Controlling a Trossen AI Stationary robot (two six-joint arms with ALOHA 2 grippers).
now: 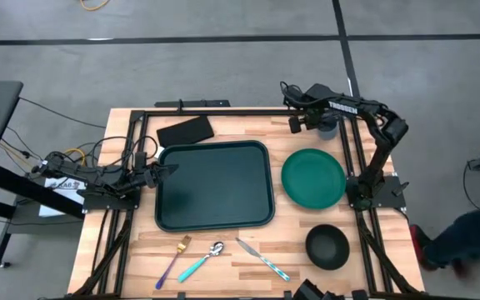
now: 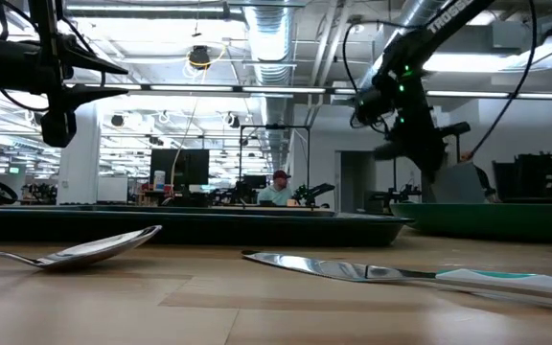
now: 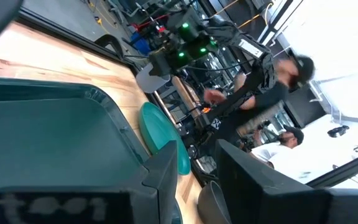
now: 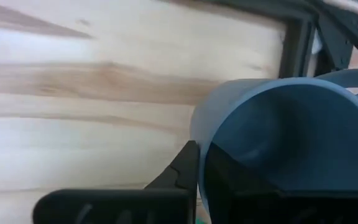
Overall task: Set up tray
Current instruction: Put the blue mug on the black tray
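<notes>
The dark green tray [image 1: 215, 185] lies flat in the middle of the table, also seen in the left wrist view [image 3: 48, 137]. My left gripper [image 1: 167, 170] hovers open at the tray's left rim [image 3: 194, 165] and touches nothing. My right gripper [image 1: 315, 123] is near the table's far right corner, shut on a grey-blue cup [image 1: 329, 127], beyond the round green plate [image 1: 313, 177]. The low view shows this gripper [image 2: 405, 134] raised above the table. My right gripper holds the grey-blue cup by its rim [image 4: 204, 140], with one finger [image 4: 182, 171] outside the wall and the other [image 4: 241, 186] inside the hollow. The fingers come from above, pointing into the cup's mouth. The cup appears lifted clear of the table.
A flat black rectangle [image 1: 185, 131] lies beyond the tray's far left corner. A black bowl [image 1: 327, 247] sits near the plate. Fork [image 1: 173, 260], spoon [image 1: 202, 260] and knife [image 1: 262, 258] lie along the near edge. People [image 3: 284, 74] are beyond the table.
</notes>
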